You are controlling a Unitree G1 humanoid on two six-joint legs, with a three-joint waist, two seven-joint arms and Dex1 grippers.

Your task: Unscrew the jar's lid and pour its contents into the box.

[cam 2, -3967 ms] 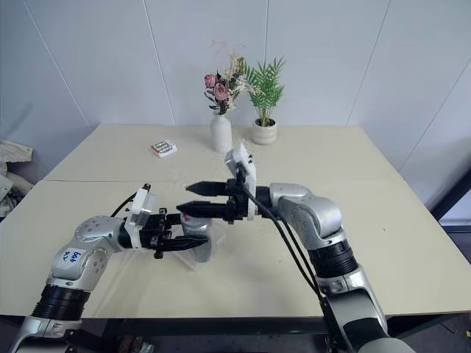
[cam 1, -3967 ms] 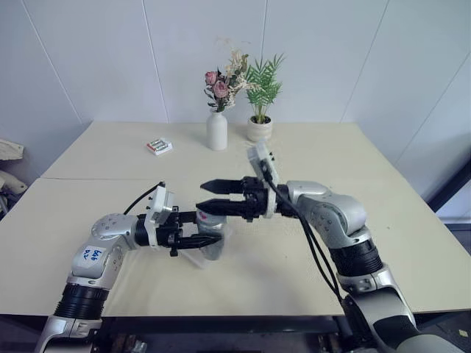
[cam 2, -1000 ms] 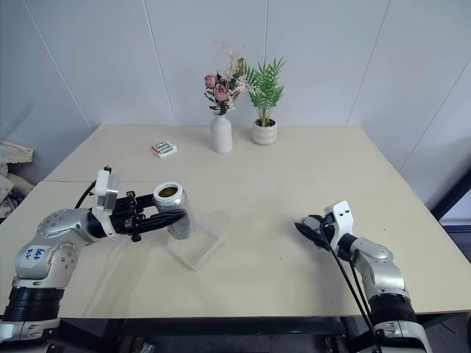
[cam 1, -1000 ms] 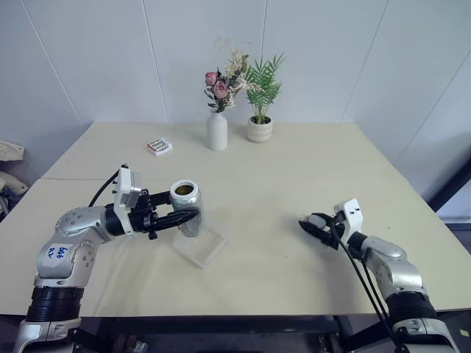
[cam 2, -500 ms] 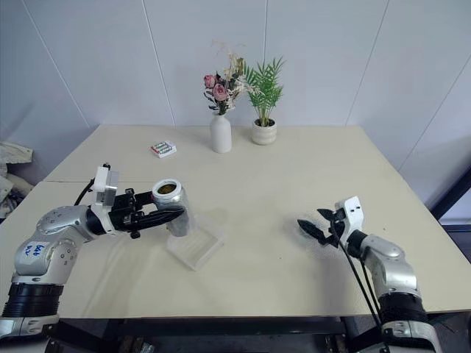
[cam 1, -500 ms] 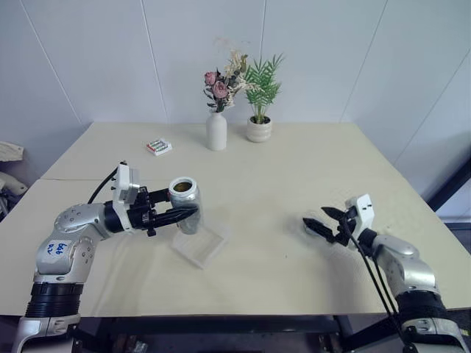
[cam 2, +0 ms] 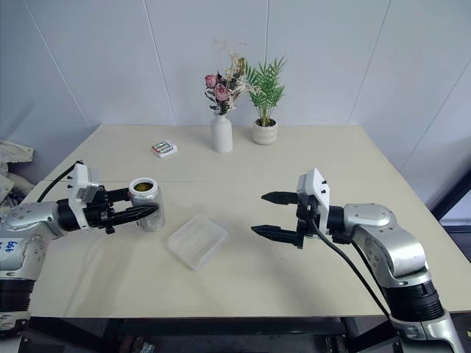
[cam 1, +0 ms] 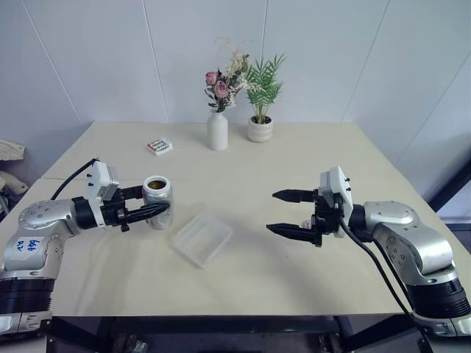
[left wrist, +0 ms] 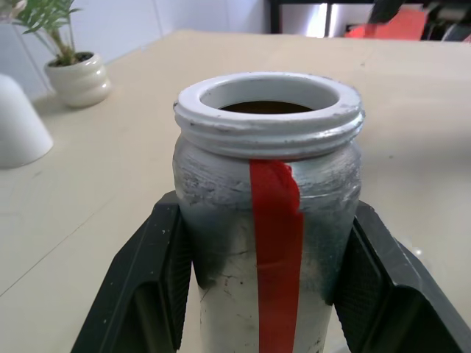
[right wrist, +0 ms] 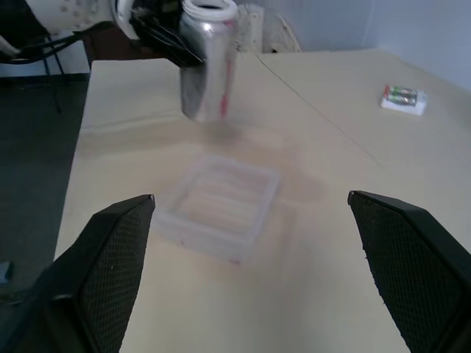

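Left eye view: left claw (cam 1: 144,213) is clamped on the jar (cam 1: 157,201), which sits upright in the grip, lifted off the desk (cam 1: 294,158) towards its left edge. Jar mouth is open, no lid on it; left wrist view shows dark contents (left wrist: 266,107) inside the rim. The box (cam 1: 202,239) lies flat on the desk nearer the front edge, just beside the jar on its right side, not under it. Right claw (cam 1: 293,213) hangs over the desk right of the box, jaws wide apart, empty. Lid can't be made out. Unscrewing looks done; pour is the step in hand. Next move likely calls for carrying the jar over the box, then tipping its mouth down.
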